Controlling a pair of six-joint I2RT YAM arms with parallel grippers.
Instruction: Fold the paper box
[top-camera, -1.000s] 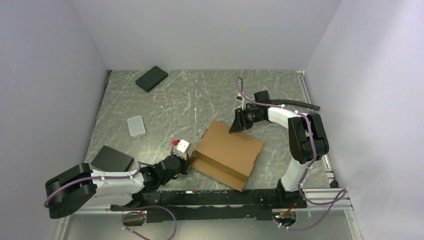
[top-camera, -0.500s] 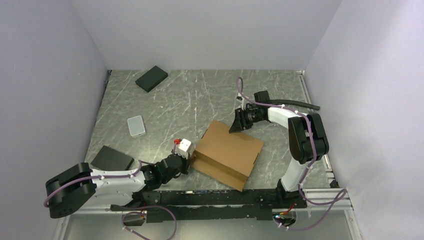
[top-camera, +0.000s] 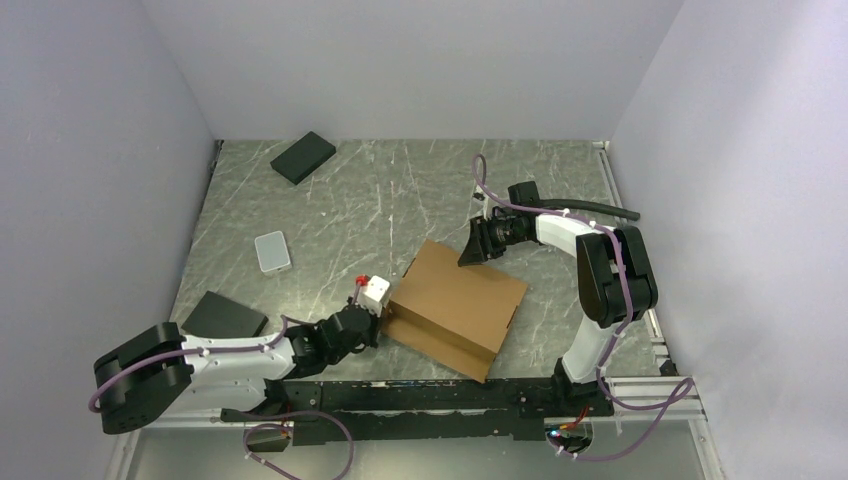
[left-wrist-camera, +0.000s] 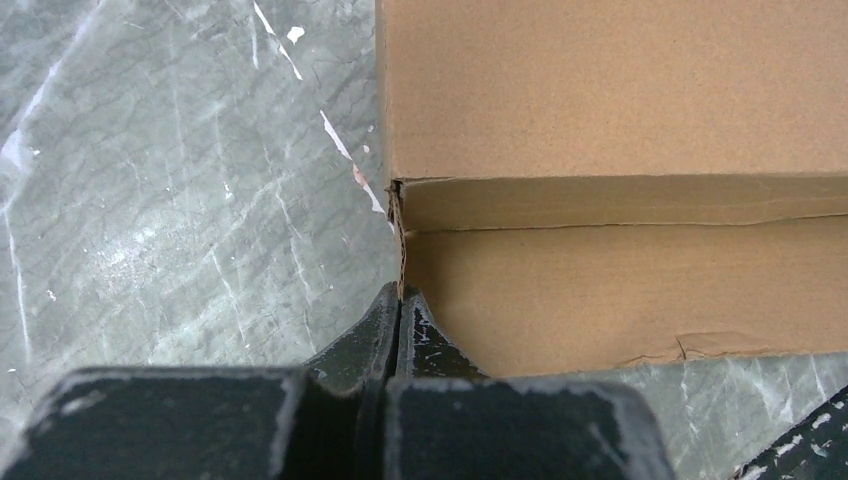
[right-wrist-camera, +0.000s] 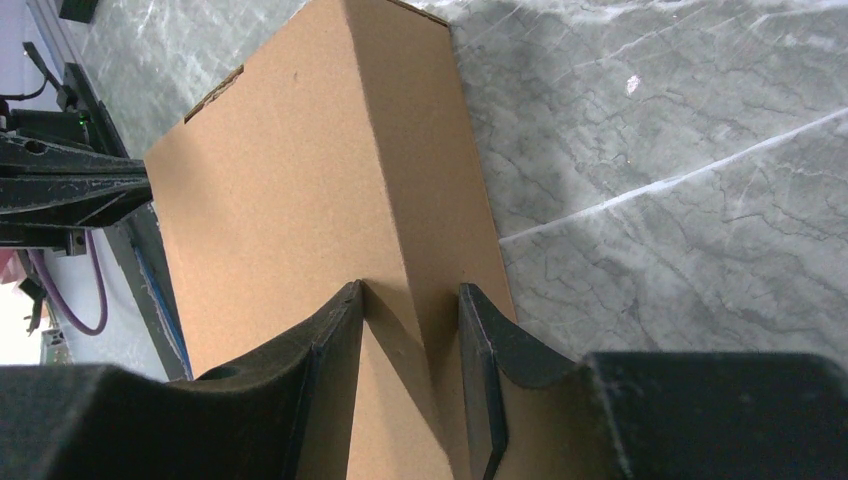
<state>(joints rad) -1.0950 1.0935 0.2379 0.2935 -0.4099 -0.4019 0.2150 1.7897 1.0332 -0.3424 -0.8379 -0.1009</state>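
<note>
Marble tabletop (top-camera: 380, 200) — left gripper (left-wrist-camera: 400, 298) closed tight against the paper box (top-camera: 455, 300) corner, right gripper (right-wrist-camera: 410, 293) half-spread, gripping its far edge

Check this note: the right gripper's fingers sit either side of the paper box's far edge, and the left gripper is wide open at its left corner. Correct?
Not quite: the left gripper is shut, fingers pressed together, at the paper box's left corner; the left wrist view shows it. The rest stands.

paper box (left-wrist-camera: 600, 90) cut off top and right — far edge partly hidden under right fingers (top-camera: 470, 256)
</note>
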